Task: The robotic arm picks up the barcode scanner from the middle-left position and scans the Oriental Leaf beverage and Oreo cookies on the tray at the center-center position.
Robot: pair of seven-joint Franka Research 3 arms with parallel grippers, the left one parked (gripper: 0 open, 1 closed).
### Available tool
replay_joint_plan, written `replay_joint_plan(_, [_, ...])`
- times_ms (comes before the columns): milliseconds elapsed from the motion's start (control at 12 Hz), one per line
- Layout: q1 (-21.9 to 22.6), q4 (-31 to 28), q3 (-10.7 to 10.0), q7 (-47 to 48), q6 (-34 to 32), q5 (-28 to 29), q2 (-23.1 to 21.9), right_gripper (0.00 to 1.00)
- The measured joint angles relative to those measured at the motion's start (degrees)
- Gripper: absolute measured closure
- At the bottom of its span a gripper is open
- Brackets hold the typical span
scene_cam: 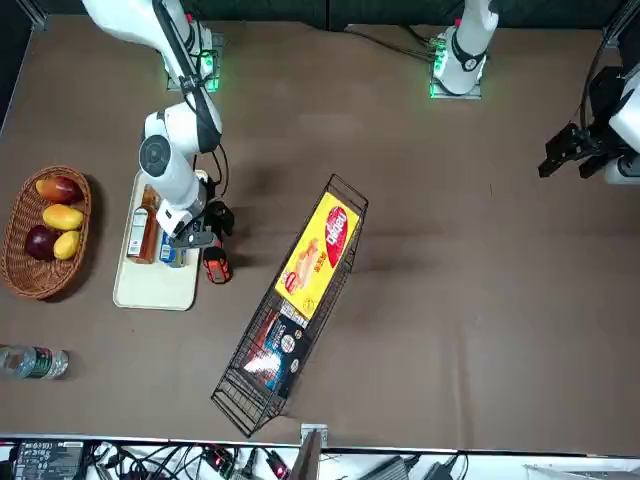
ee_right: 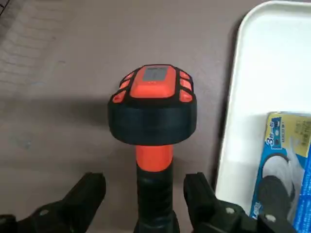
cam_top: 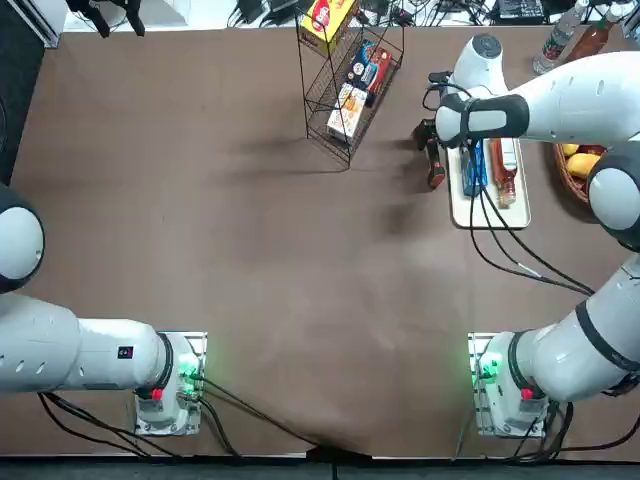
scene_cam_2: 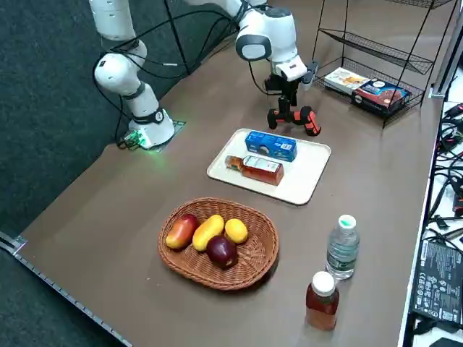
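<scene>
On a brown bench (cam_top: 250, 300), clock directions follow the overhead view, twelve pointing away from the robot.

Nearest, the white right arm (cam_top: 575, 355) rises from its base at five o'clock. The white tray (scene_cam_2: 307, 173) lies between two and three o'clock, holding the blue Oreo pack (scene_cam_2: 271, 146) and, at the pack's three o'clock, the Oriental Leaf tea bottle (scene_cam_2: 262, 169), lying on its side. A wicker fruit basket (scene_cam_2: 189, 271) is past the tray's three o'clock side.

The black-and-orange barcode scanner (ee_right: 154, 121) is at two o'clock, just beside the tray's nine o'clock edge. The right gripper (ee_right: 145, 196) is there, fingers spread either side of the scanner's handle, a gap showing each side.

The scanner looks light and stiff, its dark handle probably grippy; the slim grip below the bulky head seems best to hold. A loose pinch could let the head tip.

Farther, a wire rack (scene_cam_2: 362, 45) stands around twelve.
</scene>
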Motion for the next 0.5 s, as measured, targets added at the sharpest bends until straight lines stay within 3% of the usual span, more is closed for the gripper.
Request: replay_joint_plan(500, [0.00,0.00,-0.12,0.00,0.01,0.00,0.87,0.00])
